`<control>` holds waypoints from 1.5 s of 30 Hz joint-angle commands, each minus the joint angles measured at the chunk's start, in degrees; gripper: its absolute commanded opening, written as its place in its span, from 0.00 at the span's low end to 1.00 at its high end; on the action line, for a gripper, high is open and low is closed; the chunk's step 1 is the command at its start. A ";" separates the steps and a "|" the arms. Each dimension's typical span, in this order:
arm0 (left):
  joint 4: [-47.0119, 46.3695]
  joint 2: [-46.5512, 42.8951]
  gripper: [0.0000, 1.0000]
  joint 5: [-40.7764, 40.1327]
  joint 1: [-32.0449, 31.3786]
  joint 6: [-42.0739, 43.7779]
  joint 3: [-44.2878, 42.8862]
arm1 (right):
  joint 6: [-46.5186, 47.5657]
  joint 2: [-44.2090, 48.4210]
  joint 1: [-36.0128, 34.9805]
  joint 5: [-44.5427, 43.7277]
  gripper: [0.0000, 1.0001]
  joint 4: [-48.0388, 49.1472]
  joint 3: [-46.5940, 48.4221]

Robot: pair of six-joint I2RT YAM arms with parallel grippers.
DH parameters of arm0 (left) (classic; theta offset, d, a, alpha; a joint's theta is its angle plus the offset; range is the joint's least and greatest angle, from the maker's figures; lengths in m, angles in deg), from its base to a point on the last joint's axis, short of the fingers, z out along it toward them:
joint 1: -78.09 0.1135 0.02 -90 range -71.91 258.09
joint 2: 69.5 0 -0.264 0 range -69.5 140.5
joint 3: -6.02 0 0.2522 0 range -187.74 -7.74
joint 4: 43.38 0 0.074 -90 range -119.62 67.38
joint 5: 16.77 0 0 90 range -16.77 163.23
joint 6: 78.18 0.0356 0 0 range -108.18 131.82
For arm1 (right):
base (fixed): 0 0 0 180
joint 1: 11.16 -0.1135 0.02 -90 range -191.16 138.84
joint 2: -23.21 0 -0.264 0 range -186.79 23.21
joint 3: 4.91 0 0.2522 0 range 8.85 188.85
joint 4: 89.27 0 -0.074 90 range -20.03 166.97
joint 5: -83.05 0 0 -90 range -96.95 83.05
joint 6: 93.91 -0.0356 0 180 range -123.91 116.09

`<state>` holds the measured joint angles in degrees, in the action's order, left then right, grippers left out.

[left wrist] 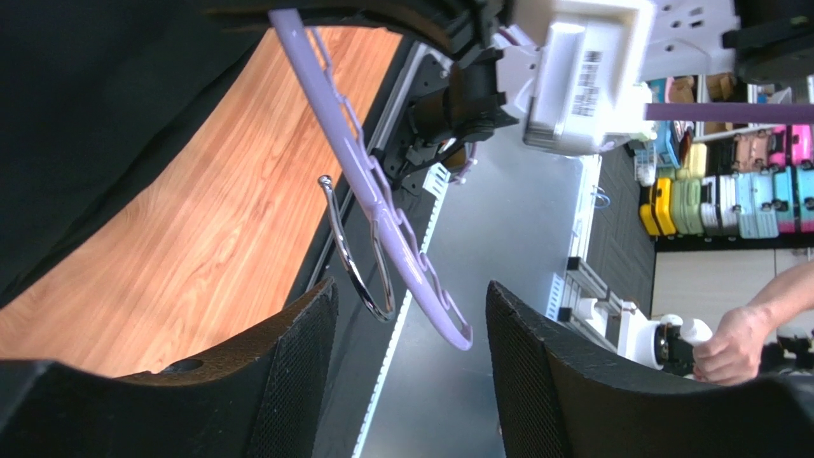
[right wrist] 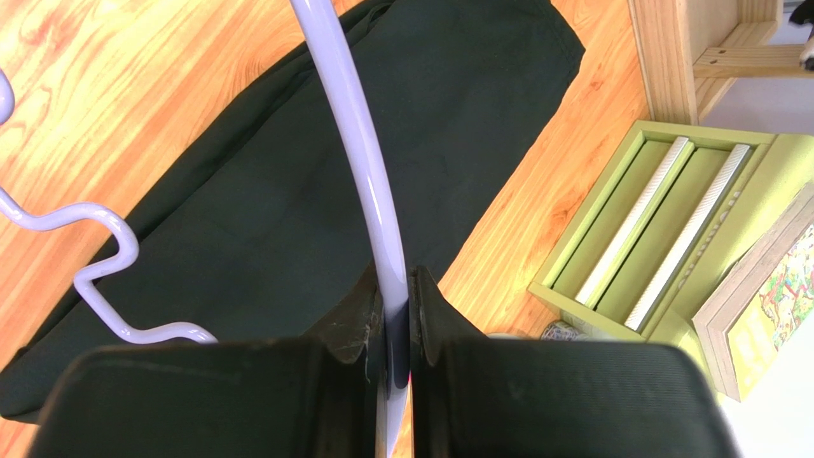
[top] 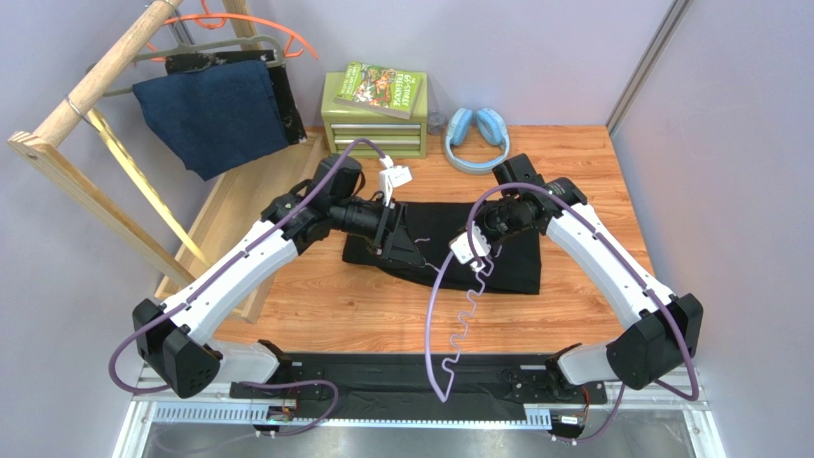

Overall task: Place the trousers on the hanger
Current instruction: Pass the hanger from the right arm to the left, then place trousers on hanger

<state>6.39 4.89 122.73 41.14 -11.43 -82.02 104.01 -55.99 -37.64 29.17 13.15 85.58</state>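
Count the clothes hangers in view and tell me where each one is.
3. The lavender hanger is clamped in the right gripper; the orange hanger and grey hanger are on the wooden rack, back left. More may be hidden there.

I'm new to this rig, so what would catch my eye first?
Black trousers lie mid-table. The right gripper pinches a lavender hanger above them; the left gripper is open nearby. At back left a navy garment hangs on a wooden rack.

From above, the left arm and right arm cover parts of the trousers. At the left wrist, the hanger runs off the top edge.
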 commanded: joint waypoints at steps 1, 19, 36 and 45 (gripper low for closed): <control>-2.08 1.37 0.62 -5.80 -1.28 -3.64 2.21 | 1.06 -0.52 -0.41 0.53 0.00 0.09 2.99; -25.52 2.78 0.00 -5.90 6.53 -23.83 15.91 | -17.29 1.23 1.78 -7.90 1.00 12.22 -2.28; -51.65 16.83 0.00 -8.10 10.58 -36.34 17.33 | -68.08 -3.66 32.52 7.47 0.99 10.20 -1.50; -49.11 23.34 0.00 -7.31 12.78 -34.33 14.95 | -89.17 -18.35 39.56 8.09 0.93 11.60 -1.32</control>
<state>-39.90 27.47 113.76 52.97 -45.98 -64.52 28.51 -70.77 -0.40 34.87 23.56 82.78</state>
